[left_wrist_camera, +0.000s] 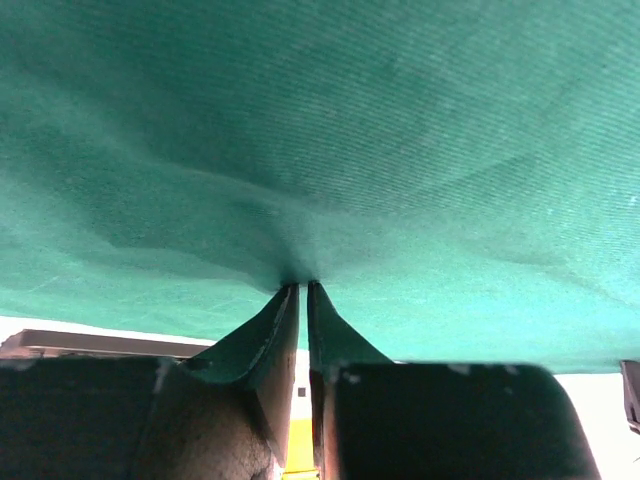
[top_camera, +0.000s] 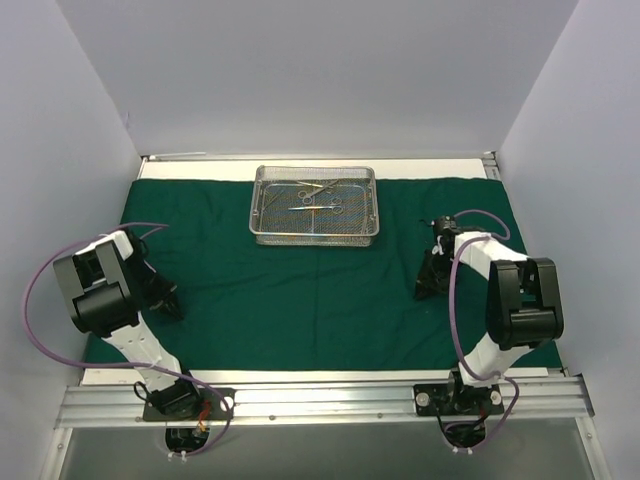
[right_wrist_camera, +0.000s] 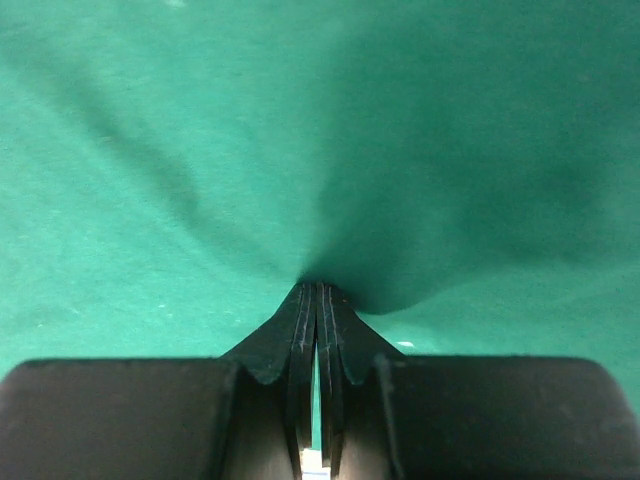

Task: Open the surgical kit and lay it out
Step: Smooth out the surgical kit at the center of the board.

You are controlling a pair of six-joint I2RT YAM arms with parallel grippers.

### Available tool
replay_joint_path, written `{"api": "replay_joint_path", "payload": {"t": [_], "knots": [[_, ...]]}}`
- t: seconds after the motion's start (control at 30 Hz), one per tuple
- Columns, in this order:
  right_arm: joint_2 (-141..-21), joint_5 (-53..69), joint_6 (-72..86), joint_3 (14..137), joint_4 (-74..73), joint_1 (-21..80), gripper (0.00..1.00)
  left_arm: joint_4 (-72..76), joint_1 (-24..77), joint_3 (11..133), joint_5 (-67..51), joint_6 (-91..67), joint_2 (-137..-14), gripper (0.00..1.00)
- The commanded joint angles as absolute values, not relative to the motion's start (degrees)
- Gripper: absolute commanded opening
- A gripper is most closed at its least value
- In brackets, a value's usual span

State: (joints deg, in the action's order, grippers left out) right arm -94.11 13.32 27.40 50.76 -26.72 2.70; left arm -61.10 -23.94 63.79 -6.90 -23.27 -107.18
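Observation:
The dark green drape [top_camera: 300, 295] of the surgical kit lies spread flat over the table. On its far middle stands the silver wire-mesh tray [top_camera: 315, 238], with steel scissor-like instruments [top_camera: 318, 197] inside. My left gripper [top_camera: 166, 300] presses down on the drape's left part. In the left wrist view its tips [left_wrist_camera: 303, 287] are nearly together, and the drape [left_wrist_camera: 400, 150] puckers into them. My right gripper [top_camera: 430, 285] is down on the drape's right part. In the right wrist view its tips [right_wrist_camera: 317, 285] are shut, with folds of the drape [right_wrist_camera: 200, 150] converging there.
White walls enclose the table on three sides. A bare white strip [top_camera: 300, 376] of table runs along the drape's near edge, beside the metal rail [top_camera: 320, 400] carrying both arm bases. A purple cable [top_camera: 40, 300] loops left of the left arm.

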Motion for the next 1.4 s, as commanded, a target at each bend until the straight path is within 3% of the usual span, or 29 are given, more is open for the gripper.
{"api": "replay_joint_path", "payload": {"t": [0.0, 0.4, 0.6, 0.77, 0.97, 1.2, 1.3, 1.37], "knots": [[-94.83, 7.39, 26.02, 51.66, -32.69, 0.27, 0.00, -61.35, -24.26, 65.22, -9.56, -22.15, -105.57, 0.17], [-93.61, 8.17, 21.80, 63.37, -38.57, -3.60, 0.00, -66.09, -25.49, 68.01, -8.00, -22.06, -100.65, 0.16], [-95.53, 8.78, 22.76, 61.80, -35.26, -3.69, 0.01, -64.17, -25.49, 70.93, -9.40, -24.25, -100.97, 0.21], [-100.19, 8.88, 23.82, 59.07, -32.00, -3.69, 0.00, -59.86, -27.50, 66.81, -12.48, -25.40, -107.66, 0.15], [-99.14, 6.33, 22.86, 56.78, -33.13, -5.10, 0.00, -59.68, -29.88, 62.49, -11.16, -25.58, -104.07, 0.15], [-98.09, 5.98, 20.66, 63.71, -35.42, -4.92, 0.01, -62.05, -30.67, 68.54, -10.63, -23.47, -102.84, 0.19], [-99.31, 6.76, 20.13, 71.61, -36.39, -4.57, 0.06, -63.45, -29.80, 73.45, -11.51, -22.50, -101.61, 0.23], [-99.93, 10.52, 19.95, 78.09, -35.25, -3.26, 0.25, -63.46, -27.78, 76.01, -14.13, -20.67, -99.68, 0.29]]}}
